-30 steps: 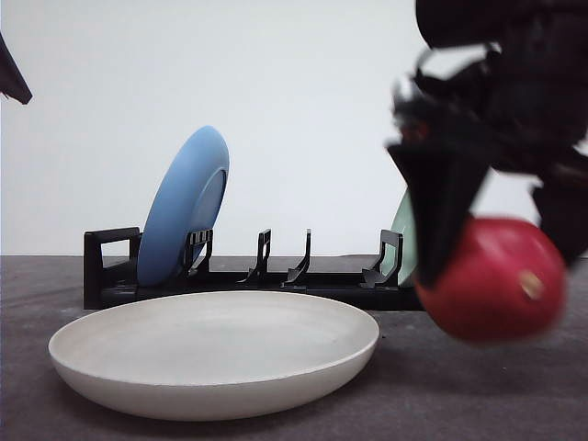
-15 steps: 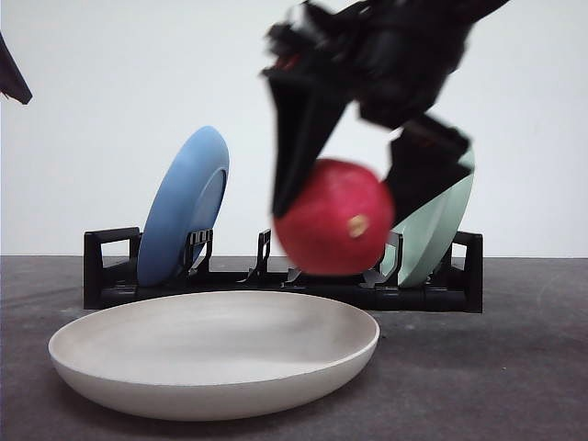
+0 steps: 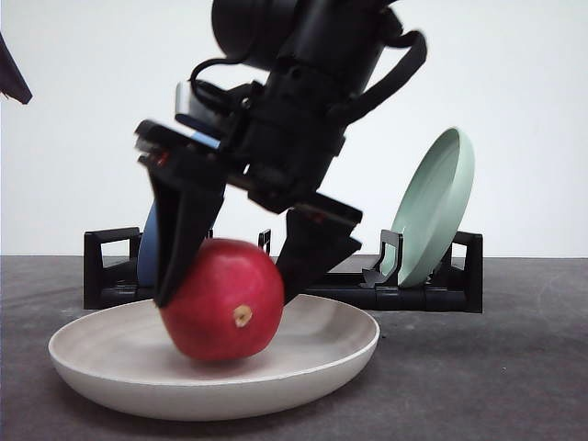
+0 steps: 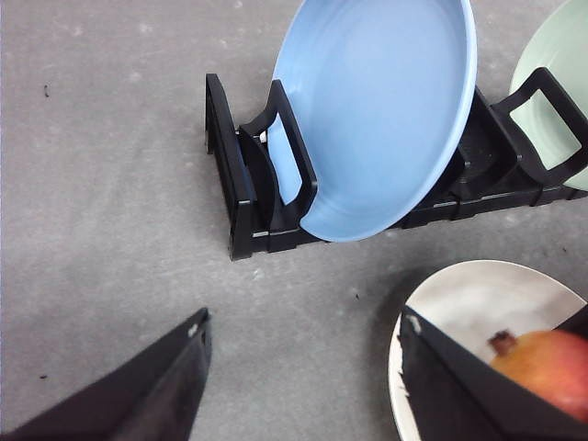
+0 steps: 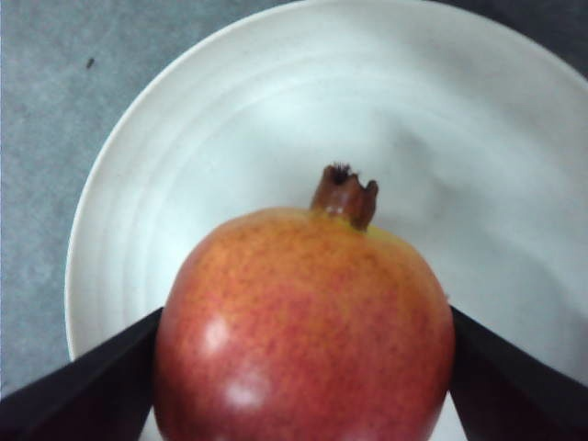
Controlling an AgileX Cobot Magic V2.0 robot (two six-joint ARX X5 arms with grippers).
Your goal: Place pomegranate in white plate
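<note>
The red pomegranate (image 3: 222, 301) is down inside the white plate (image 3: 344, 354) at the front of the table, near the plate's middle, and seems to touch its floor. My right gripper (image 3: 227, 294) is shut on it, one black finger on each side. From the right wrist, the pomegranate (image 5: 303, 331) fills the gap between the fingers (image 5: 83, 395), its stem nub pointing over the plate (image 5: 211, 147). My left gripper (image 4: 301, 322) hangs open above bare table, beside the plate (image 4: 459, 294) and the pomegranate (image 4: 549, 367).
A black dish rack (image 3: 110, 266) stands behind the plate. It holds a blue plate (image 4: 386, 110) on its left end and a pale green plate (image 3: 432, 216) on its right end. Grey table lies to the right of the white plate.
My right gripper has carried the pomegranate leftward and down, from the right side, past the rack, into the white plate. The left arm has not moved.
</note>
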